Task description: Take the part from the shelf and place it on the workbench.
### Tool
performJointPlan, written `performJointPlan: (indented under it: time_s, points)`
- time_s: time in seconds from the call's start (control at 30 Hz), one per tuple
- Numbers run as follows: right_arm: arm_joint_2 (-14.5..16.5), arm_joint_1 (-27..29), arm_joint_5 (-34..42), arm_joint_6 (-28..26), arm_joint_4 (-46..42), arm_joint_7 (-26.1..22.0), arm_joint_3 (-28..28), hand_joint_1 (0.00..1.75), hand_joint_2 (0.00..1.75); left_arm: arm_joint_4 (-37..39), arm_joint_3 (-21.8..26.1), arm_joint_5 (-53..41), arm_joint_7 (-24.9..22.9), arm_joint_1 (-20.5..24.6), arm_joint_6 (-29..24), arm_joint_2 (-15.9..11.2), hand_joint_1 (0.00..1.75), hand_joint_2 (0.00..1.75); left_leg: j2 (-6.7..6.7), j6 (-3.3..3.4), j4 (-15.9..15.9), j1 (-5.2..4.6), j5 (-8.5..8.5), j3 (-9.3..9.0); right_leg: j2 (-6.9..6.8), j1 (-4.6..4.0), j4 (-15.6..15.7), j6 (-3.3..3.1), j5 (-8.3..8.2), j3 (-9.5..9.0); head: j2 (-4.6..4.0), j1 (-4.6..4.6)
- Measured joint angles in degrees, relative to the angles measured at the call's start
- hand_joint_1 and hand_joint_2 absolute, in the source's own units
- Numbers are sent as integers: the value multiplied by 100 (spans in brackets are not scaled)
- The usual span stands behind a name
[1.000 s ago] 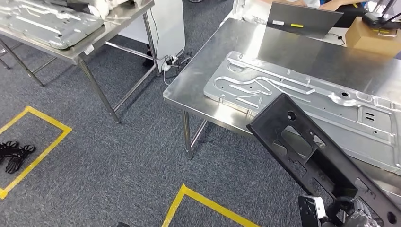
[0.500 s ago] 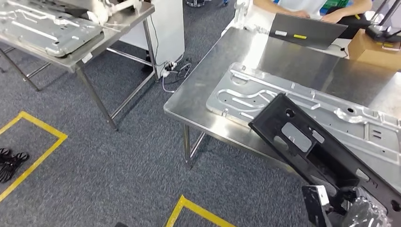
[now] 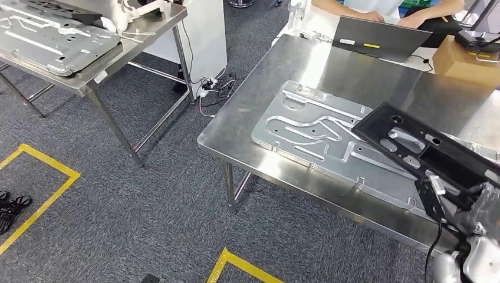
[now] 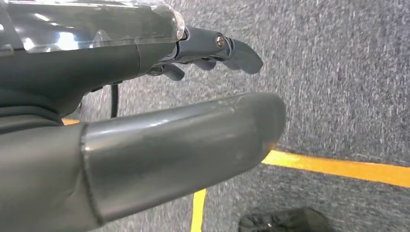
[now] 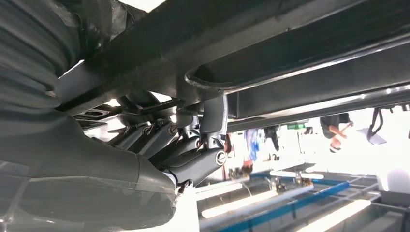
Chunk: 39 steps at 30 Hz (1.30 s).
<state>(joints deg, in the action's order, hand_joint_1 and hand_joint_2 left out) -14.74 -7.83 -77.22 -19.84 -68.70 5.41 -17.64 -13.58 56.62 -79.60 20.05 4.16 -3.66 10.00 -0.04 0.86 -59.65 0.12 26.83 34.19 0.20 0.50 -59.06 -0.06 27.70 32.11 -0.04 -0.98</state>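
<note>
Head view: right hand (image 3: 471, 218) at lower right of frame, fingers clamped on the near long side of the black part (image 3: 424, 150). The part is a long black frame with cut-outs, held tilted above the tabletop (image 3: 354, 71); its far end hangs over the large silver stamped panel (image 3: 312, 132) that lies flat on the steel surface. Whether the part touches the panel cannot be told.

Right wrist view: dark fingers (image 5: 193, 154) curl up against the underside of the part (image 5: 290, 58), pressed to its rail.

Left wrist view: left hand (image 4: 159, 111) hangs over grey carpet (image 4: 348, 72). Thumb and darker fingers (image 4: 227, 46) apart, nothing between them. A yellow floor line (image 4: 338, 166) runs beneath it.

Surroundings, head view: a dark laptop (image 3: 377, 36) stands at the far edge of the tabletop with a person's arms (image 3: 413, 15) behind it; a cardboard box (image 3: 466, 58) sits at the far right. A second steel table (image 3: 118, 47) at upper left carries another silver panel (image 3: 53, 41). Cables and a power strip (image 3: 212, 85) lie on the carpet between the two tables. Yellow tape marks (image 3: 41, 183) lie on the floor at left and bottom centre.
</note>
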Motion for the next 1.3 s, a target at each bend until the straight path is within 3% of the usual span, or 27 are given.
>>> performJointPlan:
  time_s: [0.13, 0.2, 0.27, 0.3, 0.33, 0.37, 0.4, 0.47, 0.57, 0.63, 0.7, 0.77, 0.8, 0.83, 0.87, 0.93, 1.0, 1.1, 1.17, 1.23, 1.3]
  points:
    - [-309, -470, -109, 88, 424, 58, 105, 175, 175, 1, -14, -35, -28, 14, 12, -2, 0, 0, -14, 153, 106, -1, -105, -39, -11, 14, -59, 154, 78, 31, 0, -1]
    - [-399, -604, -121, 95, 554, 75, 132, 175, 175, 1, -35, -39, -31, 24, 11, -3, 0, 0, -19, 205, 156, 16, -130, -66, -17, 35, -513, 213, 333, 251, 0, -3]
    - [-446, -679, -129, 94, 665, 93, 157, 175, 175, 1, -55, -40, -31, 25, 11, -6, 0, 0, -30, 224, 158, 13, -111, -76, -16, 45, -1238, 259, 622, 659, 0, -3]
    - [-457, -695, -138, 94, 713, 105, 170, 175, 175, 1, -61, -42, -32, 22, 12, -7, 0, 0, -39, 226, 155, 12, -95, -87, -17, 52, -1472, 273, 647, 819, 0, -2]
    - [-468, -712, -162, 101, 760, 123, 185, 175, 175, 1, -68, -46, -34, 19, 16, -7, 0, 0, -48, 221, 151, 12, -75, -104, -17, 62, -1503, 280, 554, 887, 0, -2]
    - [-483, -751, -202, 116, 808, 151, 206, 175, 175, 2, -75, -51, -40, 18, 24, -6, 0, 0, -57, 211, 144, 12, -49, -132, -18, 72, -1302, 281, 344, 840, 0, -2]
    - [-504, -818, -265, 139, 863, 194, 234, 175, 175, 2, -84, -59, -49, 19, 33, -4, 0, 0, -62, 197, 136, 12, -17, -166, -18, 82, -929, 276, 75, 705, 0, -2]
    - [-542, -1054, -448, 211, 1040, 324, 326, 175, 175, 3, -95, -84, -72, 36, 50, -3, 0, 0, -58, 153, 120, 0, 36, -197, -12, 69, -256, 234, -253, 429, 0, -2]
    - [-564, -1486, -791, 310, 1385, 584, 538, 175, 175, 3, -113, -115, -113, 84, 58, -3, 0, 0, -42, 73, 120, -10, 58, -180, 6, 19, -25, 137, -254, 363, 0, -1]
    - [-555, -1772, -1025, 359, 1628, 742, 740, 175, 175, 3, -137, -142, -140, 107, 57, -3, 0, 0, -36, 7, 65, -13, 122, -171, 5, 51, 3, 68, -249, 333, 0, 0]
    - [-513, -2080, -1190, 384, 1895, 872, 1004, 175, 175, 3, -176, -162, -163, 138, 52, -2, 0, 0, -34, -46, -370, -8, 356, 29, -3, 79, 43, -3, -243, 284, 0, 6]
    - [-426, -2352, -1250, 387, 2159, 967, 1308, 175, 175, 3, -216, -166, -179, 157, 47, 1, 0, 0, -32, -66, -1152, 4, 659, 460, -5, 61, 42, -47, -223, 268, 0, 9]
    - [-369, -2451, -1258, 386, 2278, 992, 1472, 175, 175, 3, -229, -167, -189, 158, 44, 2, 0, 0, -32, -69, -1448, 8, 719, 650, -3, 48, 39, -60, -213, 259, 0, 9]
    - [-307, -2522, -1261, 384, 2385, 1003, 1641, 175, 175, 3, -235, -169, -201, 157, 38, 2, 0, 0, -32, -65, -1551, 9, 667, 750, -2, 35, 37, -70, -201, 246, 0, 9]
    - [-236, -2573, -1263, 376, 2473, 1005, 1813, 175, 175, 3, -237, -171, -214, 156, 29, 2, 0, 0, -31, -53, -1422, 7, 503, 736, 0, 23, 34, -76, -185, 226, 0, 10]
    - [-75, -2648, -1264, 348, 2613, 999, 2124, 175, 175, 3, -239, -177, -237, 157, 7, -2, 0, 0, -28, 10, -665, -8, 26, 441, 0, 3, 29, -70, -143, 170, 0, 10]
    - [95, -2703, -1270, 297, 2728, 980, 2360, 175, 175, 3, -242, -181, -254, 164, -6, -7, 0, 0, -18, 66, -36, -32, -223, 165, -4, -24, 21, -41, -112, 151, 0, 9]
    - [313, -2718, -1274, 211, 2845, 944, 2632, 175, 175, 3, -243, -182, -270, 163, -9, 2, 0, 0, -24, 94, 125, -29, -227, 97, -16, -39, 35, 22, -97, 158, 0, 9]
    - [397, -2730, -1274, 165, 2883, 942, 2755, 175, 175, 3, -243, -184, -272, 163, -12, 11, 0, 0, -22, 137, 201, 4, -245, 48, -15, -35, -104, 70, 21, 201, 0, 3]
    - [440, -2744, -1274, 145, 2920, 939, 2835, 175, 175, 3, -243, -184, -272, 173, -14, 13, 0, 0, -14, 172, 243, 24, -250, 11, -14, -10, -673, 123, 325, 466, 0, -5]
    - [473, -2729, -1270, 141, 2962, 932, 2893, 175, 175, 3, -243, -184, -275, 176, -13, 10, 0, 0, -10, 181, 239, 26, -236, 6, -15, 27, -1393, 174, 588, 861, 0, -5]
